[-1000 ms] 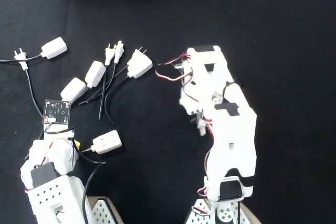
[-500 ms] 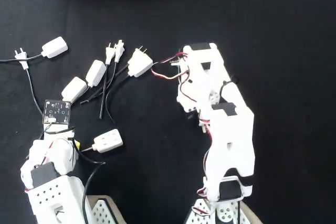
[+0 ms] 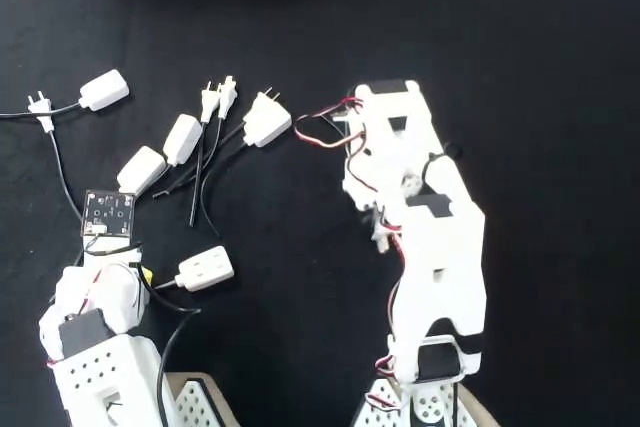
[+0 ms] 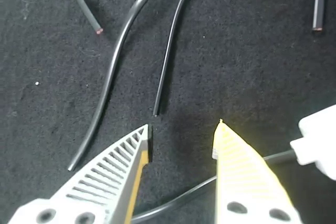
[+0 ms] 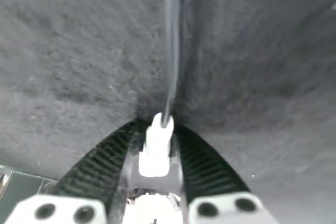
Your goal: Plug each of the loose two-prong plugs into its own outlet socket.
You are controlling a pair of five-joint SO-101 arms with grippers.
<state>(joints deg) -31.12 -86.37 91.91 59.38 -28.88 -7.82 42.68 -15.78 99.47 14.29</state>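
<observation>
In the right wrist view my right gripper (image 5: pixel 156 124) is shut on a small white plug (image 5: pixel 156 150), whose cable (image 5: pixel 171 35) runs away over the black cloth. In the high view the right arm (image 3: pixel 430 237) stands mid-table, and its own body hides its gripper. My left gripper (image 4: pixel 181 135) hangs open over loose black cable ends (image 4: pixel 156 113), beside a white outlet socket (image 4: pixel 319 142). The high view shows several white sockets (image 3: pixel 182 138) and two-prong plugs (image 3: pixel 208 102) lying at the left, with one socket (image 3: pixel 205 269) next to the left arm (image 3: pixel 95 297).
Black cables (image 3: pixel 198 187) trail among the sockets on the left side of the black table (image 3: pixel 540 97). Another plug (image 3: pixel 38 107) and socket (image 3: pixel 103 90) lie at the far left. A white adapter with prongs (image 3: pixel 266 121) rests close to the right arm's far end.
The right arm swung slightly to the left and farther away, then came back a little. The left arm and the loose sockets and plugs have stayed put.
</observation>
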